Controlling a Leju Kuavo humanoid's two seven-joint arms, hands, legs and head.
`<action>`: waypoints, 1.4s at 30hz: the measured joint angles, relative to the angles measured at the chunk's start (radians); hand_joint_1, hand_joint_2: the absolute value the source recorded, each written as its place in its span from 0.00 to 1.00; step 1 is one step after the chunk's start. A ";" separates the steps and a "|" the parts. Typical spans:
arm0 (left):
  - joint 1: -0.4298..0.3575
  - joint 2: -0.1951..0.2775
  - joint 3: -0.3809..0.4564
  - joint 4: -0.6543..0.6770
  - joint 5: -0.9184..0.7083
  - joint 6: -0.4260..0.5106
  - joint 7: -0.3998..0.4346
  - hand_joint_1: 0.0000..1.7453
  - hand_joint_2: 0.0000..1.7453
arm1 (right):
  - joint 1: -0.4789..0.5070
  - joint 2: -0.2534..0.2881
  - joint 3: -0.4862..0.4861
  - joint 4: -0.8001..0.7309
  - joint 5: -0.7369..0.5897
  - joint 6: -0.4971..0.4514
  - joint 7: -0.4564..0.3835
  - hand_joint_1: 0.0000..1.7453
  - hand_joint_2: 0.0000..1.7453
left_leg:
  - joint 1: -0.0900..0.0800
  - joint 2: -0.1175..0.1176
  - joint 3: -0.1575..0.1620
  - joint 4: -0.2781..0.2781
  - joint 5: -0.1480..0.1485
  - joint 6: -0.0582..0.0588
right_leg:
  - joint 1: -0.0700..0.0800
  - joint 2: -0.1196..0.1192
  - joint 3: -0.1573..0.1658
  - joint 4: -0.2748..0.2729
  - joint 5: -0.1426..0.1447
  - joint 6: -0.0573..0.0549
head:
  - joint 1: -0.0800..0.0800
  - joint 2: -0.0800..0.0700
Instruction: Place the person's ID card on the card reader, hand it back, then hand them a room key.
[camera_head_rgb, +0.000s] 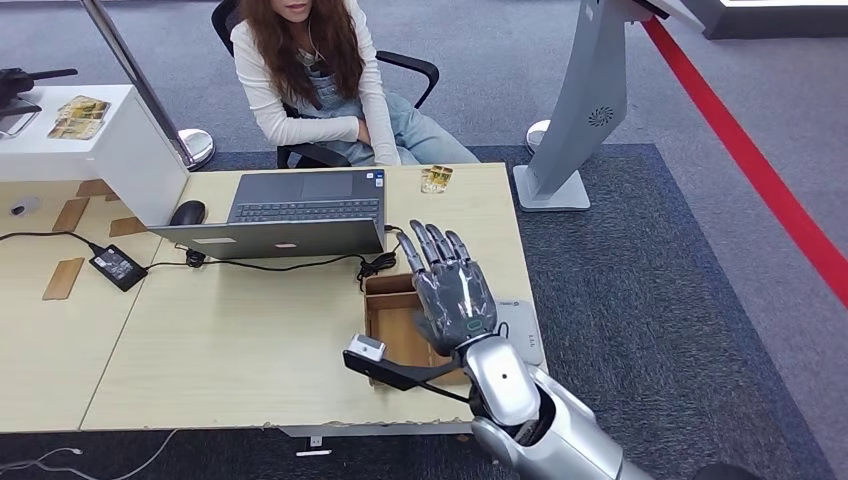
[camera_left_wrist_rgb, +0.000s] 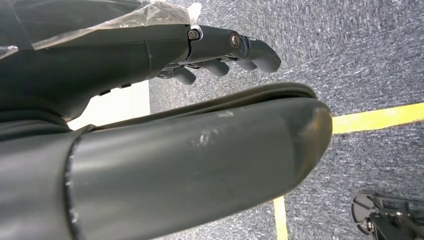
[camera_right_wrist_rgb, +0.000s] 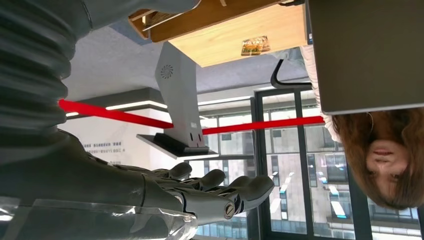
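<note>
A small yellowish card (camera_head_rgb: 436, 178) lies on the wooden table's (camera_head_rgb: 250, 340) far edge, right in front of a seated person (camera_head_rgb: 320, 85); it also appears in the right wrist view as the card (camera_right_wrist_rgb: 255, 45). My right hand (camera_head_rgb: 448, 285) hovers flat with fingers spread and holds nothing, above an open wooden box (camera_head_rgb: 388, 318). A pale grey card reader (camera_head_rgb: 520, 332) lies just right of that box. In the right wrist view the hand's fingers (camera_right_wrist_rgb: 215, 192) are empty. My left hand (camera_left_wrist_rgb: 220, 52) hangs beside my body over carpet, fingers open, holding nothing.
An open laptop (camera_head_rgb: 300, 215) with its cable stands between the person and the box. A mouse (camera_head_rgb: 187, 212) and a power adapter (camera_head_rgb: 117, 266) lie to the left. A white counter (camera_head_rgb: 75, 140) is at far left and a grey kiosk stand (camera_head_rgb: 585, 110) beyond the table's right end.
</note>
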 joint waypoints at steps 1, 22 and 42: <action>0.000 0.000 -0.001 0.000 0.000 -0.001 0.000 0.00 0.00 | -0.007 0.002 0.002 0.015 -0.006 -0.005 0.002 0.00 1.00 | 0.000 0.000 0.000 0.000 0.000 0.000 | 0.000 0.000 0.000 0.000 0.000 0.000 | 0.000 0.000; 0.002 0.004 -0.020 0.000 0.004 -0.003 0.007 0.00 0.00 | -0.063 -0.003 0.007 0.198 -0.022 -0.026 0.051 0.00 1.00 | 0.000 0.000 0.000 0.000 0.000 0.000 | 0.000 0.000 0.000 0.000 0.000 0.000 | 0.000 0.000; 0.002 0.010 -0.020 0.000 0.008 -0.002 0.011 0.00 0.00 | -0.059 -0.012 0.003 0.261 -0.004 -0.033 0.068 0.77 1.00 | 0.000 0.000 0.001 0.000 0.000 0.000 | 0.000 0.000 0.000 0.000 0.000 0.000 | 0.000 0.000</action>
